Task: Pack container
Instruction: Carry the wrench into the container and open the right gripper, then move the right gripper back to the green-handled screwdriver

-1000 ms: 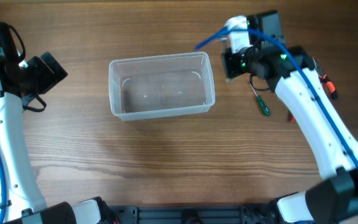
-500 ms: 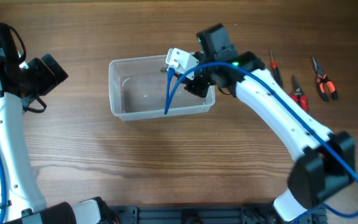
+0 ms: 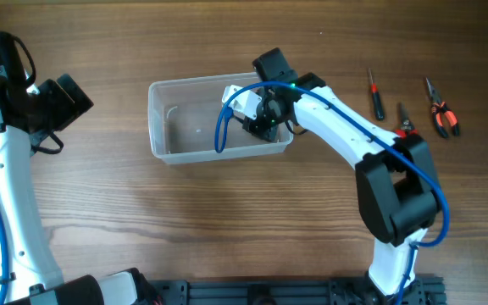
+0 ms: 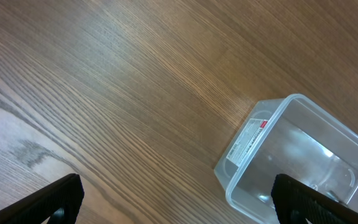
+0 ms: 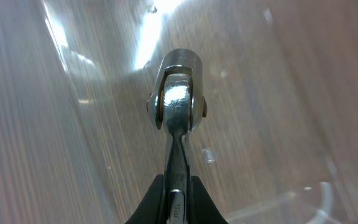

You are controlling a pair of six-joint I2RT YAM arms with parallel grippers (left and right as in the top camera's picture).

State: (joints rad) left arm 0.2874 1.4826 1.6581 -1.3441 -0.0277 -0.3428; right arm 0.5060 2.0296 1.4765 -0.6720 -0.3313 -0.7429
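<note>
Brown wood-grain table [image 3: 227, 220] fills every view. The right gripper [image 5: 176, 185] is clenched on a metal tool [image 5: 176, 106], its dark fingers pinching the thin shank while the rounded, shiny head sticks out ahead of them. Hand and tool are down inside the container [image 3: 161, 144], whose clear walls and floor surround the tool in the wrist view; whether the head touches the floor cannot be told. A blue cable [image 3: 219, 127] loops off this wrist over the tub. Well to the right of that hand, toward the right edge, lie a red-handled screwdriver [image 3: 376, 95], a small cutter [image 3: 405, 121] and orange-handled pliers [image 3: 441, 110]. The left gripper [image 3: 62, 100] is spread wide and holds nothing, with the container's labelled corner ahead of its fingertips [image 4: 58, 198].
</note>
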